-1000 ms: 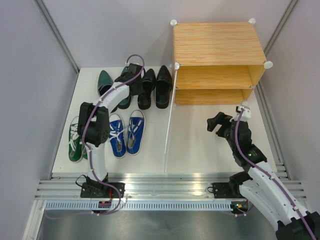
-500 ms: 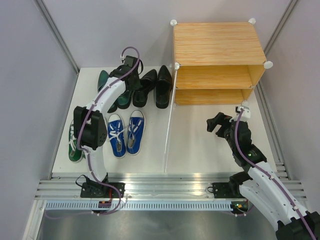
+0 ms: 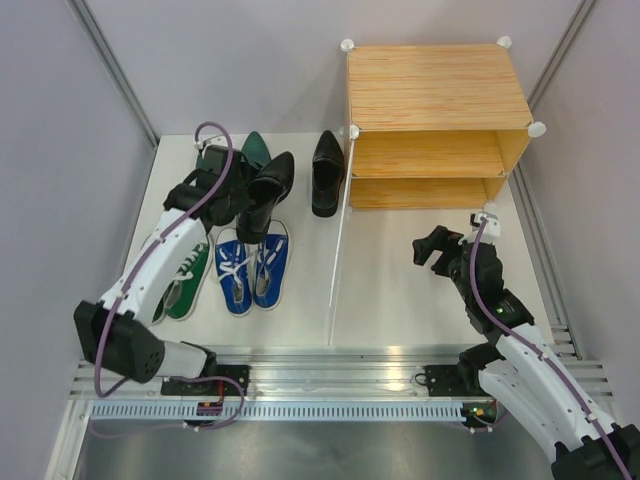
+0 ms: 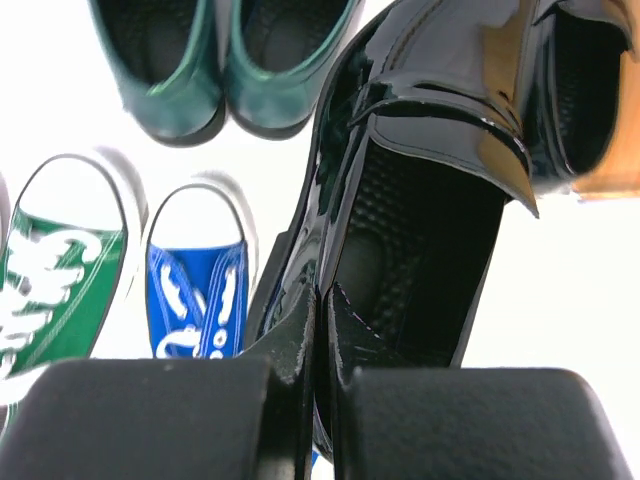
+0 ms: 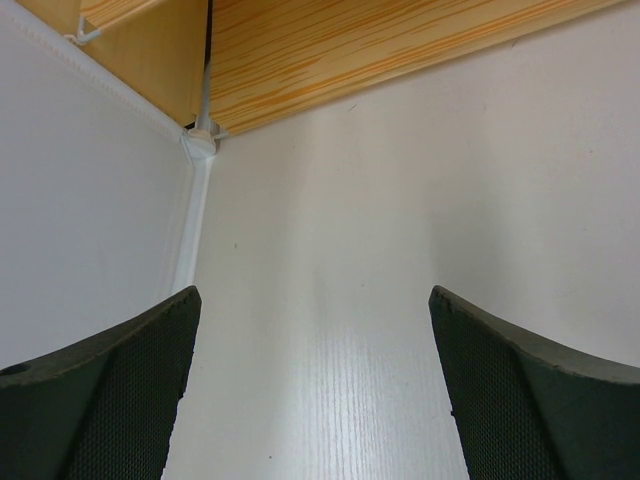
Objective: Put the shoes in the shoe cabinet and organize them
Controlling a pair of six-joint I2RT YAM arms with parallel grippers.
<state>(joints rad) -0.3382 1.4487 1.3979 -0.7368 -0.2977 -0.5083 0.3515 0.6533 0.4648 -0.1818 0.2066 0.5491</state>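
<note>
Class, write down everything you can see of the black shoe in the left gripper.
The black shoe is a glossy, leather-looking loafer with a strap across the top and a dark, dimpled insole. The left gripper, shut, pinches the rim of its opening, one finger inside and one outside. It seems lifted and tilted, toe towards the far side, hanging over the blue sneakers. Nothing else visibly touches it.

A white table (image 3: 400,290) with a faint wood grain lay between pale grey walls (image 3: 60,150), and slim metal corner posts (image 3: 110,68) ran up at the back left and back right. Along the table's near edge ran a ribbed aluminium rail (image 3: 340,372), and just in front of it a slotted grey strip (image 3: 330,410).
</note>
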